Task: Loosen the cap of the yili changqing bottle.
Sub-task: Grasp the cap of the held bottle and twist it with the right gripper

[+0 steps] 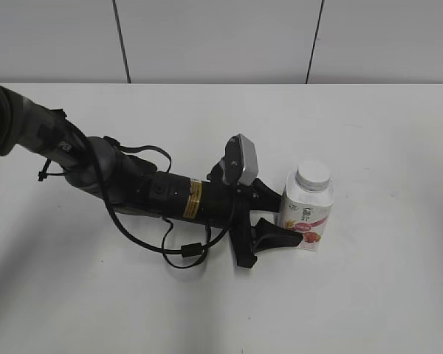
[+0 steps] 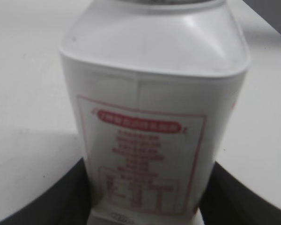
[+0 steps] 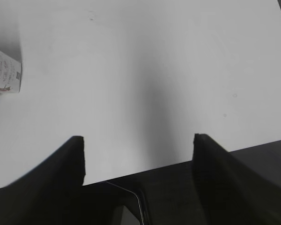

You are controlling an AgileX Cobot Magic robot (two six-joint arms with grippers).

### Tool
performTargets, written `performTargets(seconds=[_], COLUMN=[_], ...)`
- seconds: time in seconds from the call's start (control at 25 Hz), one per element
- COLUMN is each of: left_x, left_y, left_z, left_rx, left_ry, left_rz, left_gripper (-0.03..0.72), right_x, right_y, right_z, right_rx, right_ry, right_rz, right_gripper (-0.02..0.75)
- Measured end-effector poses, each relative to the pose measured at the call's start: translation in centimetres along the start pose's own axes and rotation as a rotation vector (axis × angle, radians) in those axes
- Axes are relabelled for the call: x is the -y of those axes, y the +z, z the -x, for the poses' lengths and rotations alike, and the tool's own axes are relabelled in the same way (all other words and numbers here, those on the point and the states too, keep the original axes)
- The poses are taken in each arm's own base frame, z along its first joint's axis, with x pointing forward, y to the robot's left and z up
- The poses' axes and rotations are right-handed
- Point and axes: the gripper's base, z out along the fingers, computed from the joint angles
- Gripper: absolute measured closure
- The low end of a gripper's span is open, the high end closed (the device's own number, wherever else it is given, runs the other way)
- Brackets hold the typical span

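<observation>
The yili changqing bottle [image 1: 308, 214] stands upright on the white table, right of centre, with its pink-red fruit label facing front. The white cap [image 1: 314, 175] sits on its neck. My left gripper [image 1: 280, 217] reaches in from the left, with one black finger on each side of the bottle's lower body. In the left wrist view the bottle [image 2: 150, 117] fills the frame between both fingers, which touch it. My right gripper [image 3: 138, 145] is open and empty above the table's front edge. It does not show in the exterior view. The bottle's edge shows at far left of the right wrist view [image 3: 4, 70].
The white table [image 1: 369, 133] carries only the bottle and my left arm [image 1: 133, 184] with its looping cable. A grey panelled wall [image 1: 221, 37] runs behind the table. The table's dark front edge [image 3: 253, 154] lies under my right gripper.
</observation>
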Motion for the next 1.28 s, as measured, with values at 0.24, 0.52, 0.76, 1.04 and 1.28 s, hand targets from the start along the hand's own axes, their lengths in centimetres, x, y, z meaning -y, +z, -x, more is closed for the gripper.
performTargets(seconds=[0.24,0.52,0.76,1.04,1.28], left_x=[0.1,0.3,0.4,0.4,0.4], left_y=[0.0,0.0,0.0,0.0,0.0], left_z=[0.0,-0.1,-0.1,-0.1,-0.1], left_rx=[-0.002,-0.006,-0.007,-0.006,-0.007], left_ry=[0.007,0.022,0.024,0.024,0.025], left_rz=[-0.011,-0.037,-0.041,-0.042,-0.042], left_gripper=[0.276,0.278,0.279,0.279,0.279], right_x=[-0.7,-1.6,-3.2,-8.2,-13.0], right_y=[3.3,7.0,10.5,12.8,14.0], right_z=[3.7,7.8,10.8,12.3,12.0], right_rx=[-0.146,-0.267,-0.341,-0.378,-0.426], right_ry=[-0.012,-0.08,-0.162,-0.272,-0.261], right_rz=[-0.015,0.008,0.04,0.104,0.181], right_gripper=[0.288,0.311,0.311,0.311,0.311])
